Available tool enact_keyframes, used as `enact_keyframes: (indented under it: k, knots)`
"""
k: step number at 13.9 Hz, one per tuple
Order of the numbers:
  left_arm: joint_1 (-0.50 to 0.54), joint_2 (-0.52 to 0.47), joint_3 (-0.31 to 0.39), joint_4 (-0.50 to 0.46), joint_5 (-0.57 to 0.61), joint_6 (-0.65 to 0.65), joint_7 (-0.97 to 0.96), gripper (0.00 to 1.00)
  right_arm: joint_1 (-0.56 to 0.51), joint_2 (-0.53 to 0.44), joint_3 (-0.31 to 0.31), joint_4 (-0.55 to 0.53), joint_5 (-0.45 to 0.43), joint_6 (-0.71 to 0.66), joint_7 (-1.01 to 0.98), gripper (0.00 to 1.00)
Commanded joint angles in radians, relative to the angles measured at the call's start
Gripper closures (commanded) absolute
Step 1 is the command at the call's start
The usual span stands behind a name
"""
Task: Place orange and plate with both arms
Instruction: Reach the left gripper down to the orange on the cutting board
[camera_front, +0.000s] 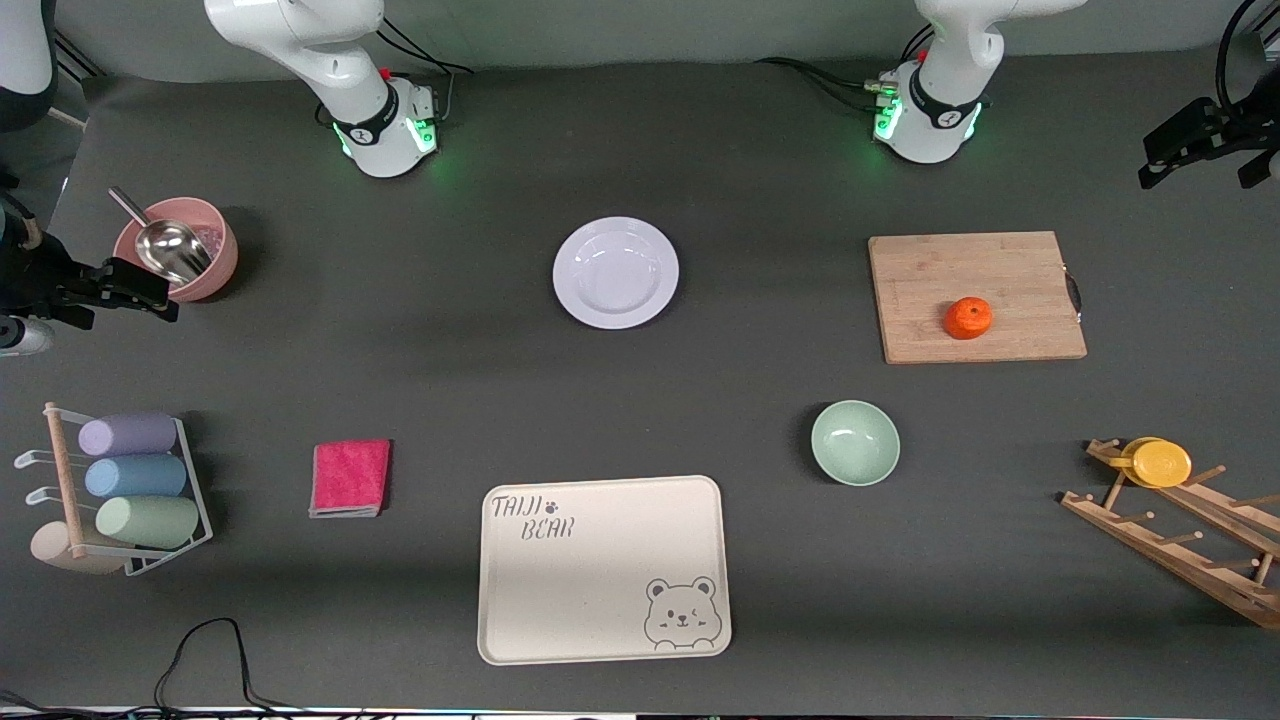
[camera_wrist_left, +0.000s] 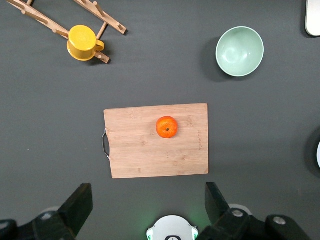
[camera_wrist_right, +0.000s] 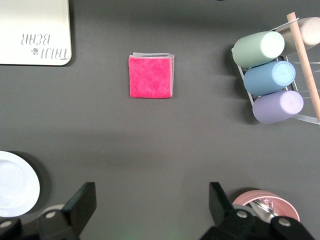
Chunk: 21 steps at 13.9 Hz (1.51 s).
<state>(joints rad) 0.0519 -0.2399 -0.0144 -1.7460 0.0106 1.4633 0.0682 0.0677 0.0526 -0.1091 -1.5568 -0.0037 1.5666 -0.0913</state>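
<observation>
Orange (camera_front: 968, 318) sits on the cutting board (camera_front: 975, 297) toward the left arm's end of the desk (camera_front: 420, 350), the plate (camera_front: 615, 272) well apart from that board, toward the right arm's end. I'd bring the left gripper (camera_wrist_left: 148, 207), fingers spread wide and empty, straight down to straddle the fruit. The right gripper (camera_wrist_right: 151, 210), likewise spread and holding nothing, should take the plate by its rim. My left wrist view shows the orange dead centre; the right wrist view catches only part of the plate, so I trust the front view there.
</observation>
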Motion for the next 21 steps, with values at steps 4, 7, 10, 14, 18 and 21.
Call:
enact_keyframes:
  k: [4, 7, 10, 14, 18, 21]
  knots:
    - [-0.006, 0.002, 0.011, -0.007, 0.006, -0.012, 0.001, 0.0, 0.009, -0.004, -0.007, 0.004, 0.011, -0.013, 0.022, 0.0]
    - [-0.004, 0.002, 0.011, -0.075, 0.005, 0.032, 0.001, 0.0, 0.009, -0.002, -0.007, 0.004, 0.011, -0.013, 0.022, 0.0]
    - [-0.003, -0.006, 0.011, -0.254, -0.001, 0.223, 0.001, 0.0, 0.009, -0.002, -0.007, 0.004, 0.011, -0.013, 0.022, 0.0]
    - [-0.006, -0.006, 0.01, -0.559, -0.004, 0.585, 0.002, 0.0, 0.009, -0.002, -0.007, 0.003, 0.011, -0.013, 0.022, 0.0]
    - [-0.007, 0.043, 0.01, -0.825, -0.004, 0.95, 0.001, 0.0, 0.015, -0.048, -0.006, -0.04, 0.013, -0.016, 0.024, 0.0]
    - [-0.009, 0.143, 0.01, -0.866, -0.006, 1.077, -0.004, 0.0, 0.052, -0.144, 0.0, -0.143, 0.017, -0.013, 0.1, 0.0]
